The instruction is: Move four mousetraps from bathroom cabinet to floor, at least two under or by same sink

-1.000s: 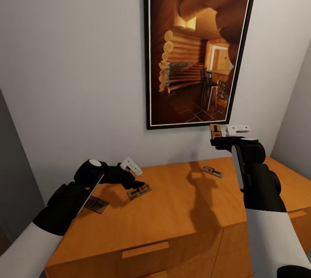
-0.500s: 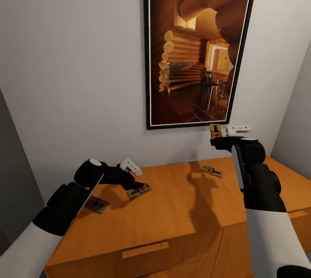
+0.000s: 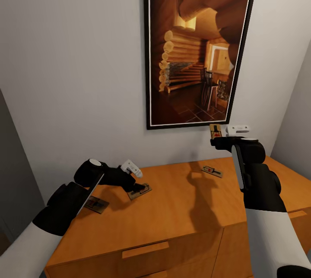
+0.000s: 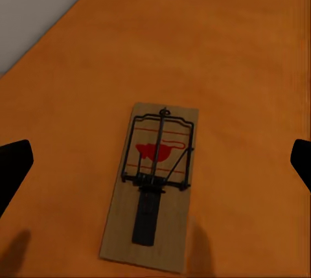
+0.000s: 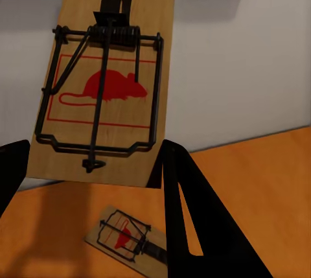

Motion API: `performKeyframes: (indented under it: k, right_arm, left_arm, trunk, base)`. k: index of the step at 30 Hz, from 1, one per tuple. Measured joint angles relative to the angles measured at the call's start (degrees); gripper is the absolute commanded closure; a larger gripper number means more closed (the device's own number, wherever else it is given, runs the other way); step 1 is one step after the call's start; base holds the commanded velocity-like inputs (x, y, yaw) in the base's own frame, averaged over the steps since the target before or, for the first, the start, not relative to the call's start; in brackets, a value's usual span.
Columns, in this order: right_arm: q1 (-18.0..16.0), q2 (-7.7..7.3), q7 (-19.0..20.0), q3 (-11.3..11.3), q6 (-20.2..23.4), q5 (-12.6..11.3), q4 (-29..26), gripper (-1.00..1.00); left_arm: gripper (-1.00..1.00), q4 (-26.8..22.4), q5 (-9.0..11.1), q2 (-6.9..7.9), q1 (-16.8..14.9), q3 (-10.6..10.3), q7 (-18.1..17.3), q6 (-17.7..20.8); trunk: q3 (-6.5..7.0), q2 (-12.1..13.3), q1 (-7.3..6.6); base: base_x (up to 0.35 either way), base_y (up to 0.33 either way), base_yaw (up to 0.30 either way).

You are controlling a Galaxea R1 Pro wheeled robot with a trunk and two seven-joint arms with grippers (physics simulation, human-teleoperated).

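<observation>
Left gripper (image 3: 137, 178), jaws open over a mousetrap (image 4: 153, 184) near the cabinet (image 3: 172, 226) top's back edge, should descend squarely before pinching; right gripper (image 3: 224, 133) holds another mousetrap (image 5: 107, 77) aloft.

You're in a home, in a simulator's render: a tall black-framed picture (image 3: 199, 47) of a log-cabin interior hangs on a plain pale wall (image 3: 73, 75) above an orange-brown wooden cabinet (image 3: 172, 222) with a slim bar handle, the sort of furnishing a household room has.
</observation>
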Motion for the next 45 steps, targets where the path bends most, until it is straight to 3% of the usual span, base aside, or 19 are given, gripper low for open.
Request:
performKeyframes:
  k: [9,45]
  right_arm:
    - [0.0,0.0,0.0,0.0,0.0,0.0,0.0,1.0]
    - [0.0,0.0,0.0,0.0,0.0,0.0,1.1,1.0]
  left_arm:
    - [-1.0,0.1,-0.3,0.17,0.0,0.0,-1.4,0.0]
    - [-1.0,0.4,-0.6,0.83,0.0,0.0,-1.4,0.0]
  trunk:
    - [0.0,0.0,0.0]
    - [0.0,0.0,0.0]
  base:
    - [0.0,0.0,0.0]
    - [0.0,0.0,0.0]
